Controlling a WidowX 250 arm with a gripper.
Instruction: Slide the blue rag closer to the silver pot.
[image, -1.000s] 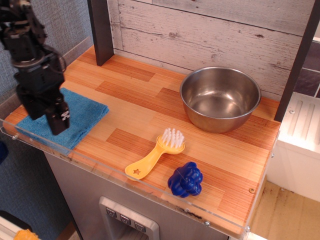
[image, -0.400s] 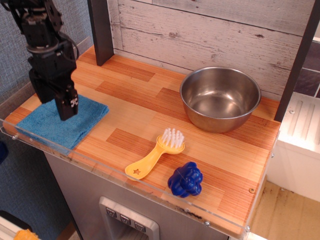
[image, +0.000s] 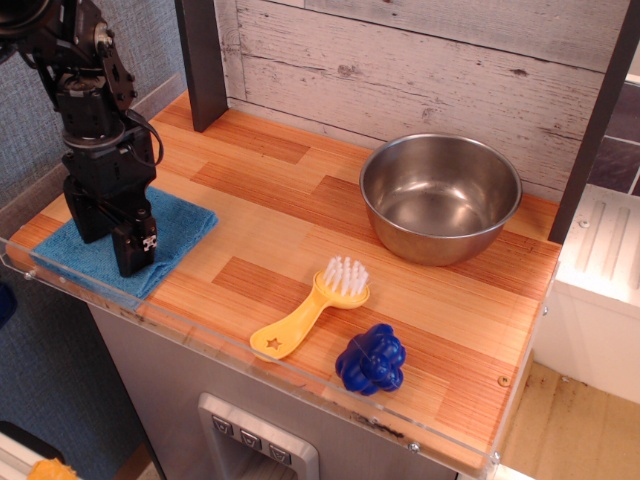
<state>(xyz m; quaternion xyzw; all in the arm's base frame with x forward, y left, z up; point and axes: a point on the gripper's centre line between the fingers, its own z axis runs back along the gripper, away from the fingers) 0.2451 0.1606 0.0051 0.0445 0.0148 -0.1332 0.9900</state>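
Note:
The blue rag (image: 178, 226) lies flat at the front left corner of the wooden counter. The silver pot (image: 440, 196), a shiny steel bowl, stands empty at the back right, well apart from the rag. My black gripper (image: 108, 240) points down over the middle of the rag. Its fingertips (image: 135, 256) are down at the cloth, and its body hides the cloth's centre. The jaws look spread apart with nothing held between them.
A yellow brush with white bristles (image: 312, 309) lies at the front middle, between rag and pot. A small dark-blue knobbly toy (image: 371, 359) sits to its right near the front edge. A clear lip (image: 200, 345) runs along the front. A dark post (image: 203, 62) stands at the back left.
The gripper moved right over the rag, then came down onto its middle. The rag, pot, brush and toy have not moved.

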